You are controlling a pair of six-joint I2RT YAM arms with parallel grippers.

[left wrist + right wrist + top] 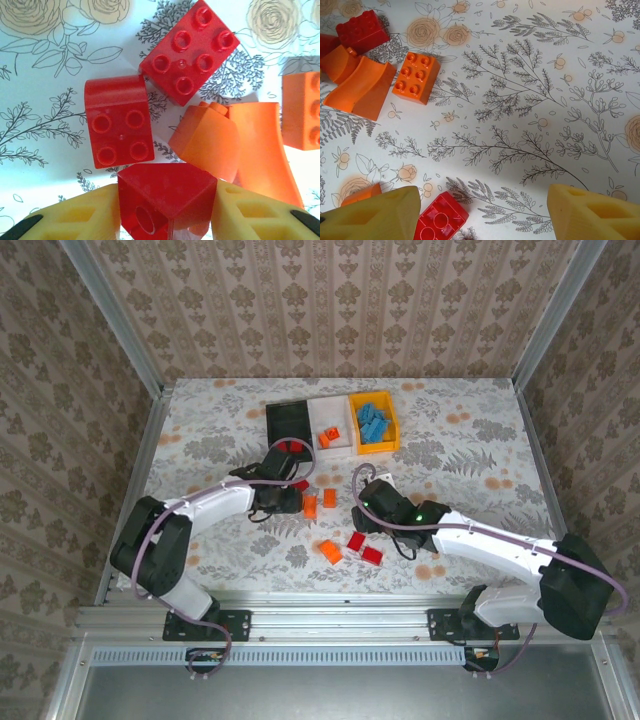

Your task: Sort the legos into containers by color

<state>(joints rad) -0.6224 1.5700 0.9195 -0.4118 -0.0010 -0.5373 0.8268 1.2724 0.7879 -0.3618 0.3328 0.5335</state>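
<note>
The left pincer (167, 212) pinches a red brick (165, 192) just in front of the black bin (338, 412), among loose red and orange bricks (329, 497) on the table (470, 440). The right pincer (482, 220) hangs spread, farther out from that bin.

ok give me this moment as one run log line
left gripper: shut on red brick | right gripper: open over table | blue bricks: in orange-yellow bin | loose bricks: red and orange, on table
</note>
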